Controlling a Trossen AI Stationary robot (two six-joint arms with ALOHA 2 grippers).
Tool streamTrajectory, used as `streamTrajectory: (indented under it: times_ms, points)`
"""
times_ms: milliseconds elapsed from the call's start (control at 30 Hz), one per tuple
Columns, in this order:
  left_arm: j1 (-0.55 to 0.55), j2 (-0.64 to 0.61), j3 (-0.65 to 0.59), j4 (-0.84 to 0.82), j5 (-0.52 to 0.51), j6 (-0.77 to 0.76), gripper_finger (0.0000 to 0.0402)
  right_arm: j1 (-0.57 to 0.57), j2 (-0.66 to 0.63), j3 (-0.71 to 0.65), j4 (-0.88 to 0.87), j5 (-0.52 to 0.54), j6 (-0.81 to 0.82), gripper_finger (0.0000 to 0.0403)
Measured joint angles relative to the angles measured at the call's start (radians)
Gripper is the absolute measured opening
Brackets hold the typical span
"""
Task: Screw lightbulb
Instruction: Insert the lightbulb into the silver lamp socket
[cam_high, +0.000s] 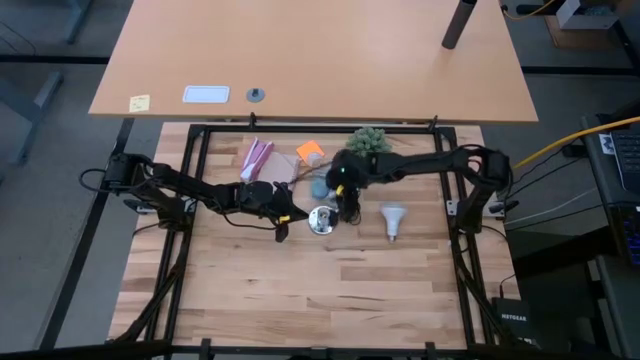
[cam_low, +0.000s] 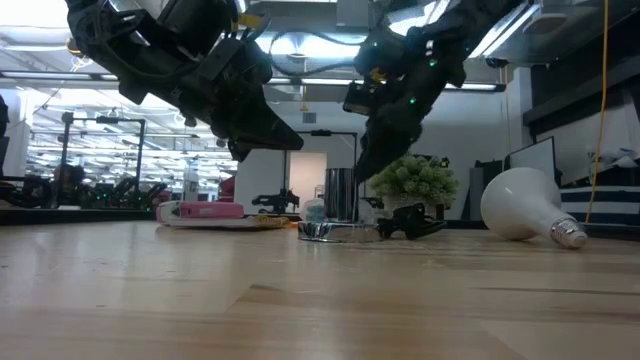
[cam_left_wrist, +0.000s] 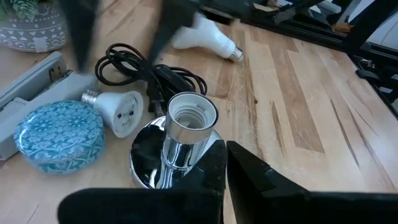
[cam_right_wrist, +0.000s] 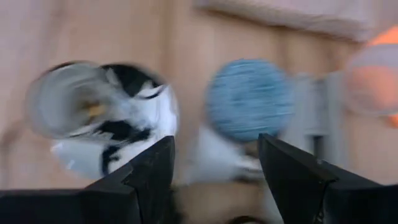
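The lightbulb (cam_high: 393, 218), a frosted white globe with a pale neck, lies on its side on the wooden table, right of the socket; it also shows in the low view (cam_low: 520, 205) and the left wrist view (cam_left_wrist: 202, 37). The shiny silver socket (cam_high: 320, 220) stands upright on its round base (cam_left_wrist: 149, 158), mouth up. My left gripper (cam_high: 284, 222) hangs shut just left of the socket, above the table (cam_low: 295, 140). My right gripper (cam_high: 350, 208) is open, slanting down above the socket's far right side (cam_low: 362, 170), between socket and lightbulb, holding nothing.
Behind the socket lie a coiled black cord (cam_left_wrist: 143, 68), a second small white bulb (cam_left_wrist: 118, 112) and a round blue tin (cam_left_wrist: 59, 134). A green spiky plant (cam_high: 367, 140), an orange thing (cam_high: 310, 151) and a pink box (cam_high: 257, 157) stand farther back. Black frame rails (cam_high: 190, 180) border the table.
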Motion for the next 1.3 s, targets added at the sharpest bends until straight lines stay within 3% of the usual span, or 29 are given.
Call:
streamTrajectory:
  times_ms: [200, 367, 633, 900, 1300]
  points:
    - [0.0, 0.0, 0.0, 0.001, 0.0, 0.0, 0.0005, -0.114, -0.003, 0.003, 0.028, -0.01, 0.005, 0.0234]
    - [0.0, 0.0, 0.0, 0.0, 0.0, 0.0, 0.0005, -0.15, -0.075, 0.068, -0.091, -0.066, 0.016, 0.0234]
    - [0.0, 0.0, 0.0, 0.001, 0.0, 0.0, 0.0005, -0.124, -0.309, 0.2, -0.363, -0.068, -0.011, 0.0234]
    - [-0.002, 0.0, 0.0, 0.017, 0.0, 0.0, 0.0005, -0.091, -0.574, 0.214, -0.635, -0.062, 0.064, 0.0234]
    - [-0.001, 0.0, 0.008, 0.338, 0.0, 0.061, 0.0005, 0.043, -0.856, -0.031, -0.669, -0.069, 0.238, 0.0234]
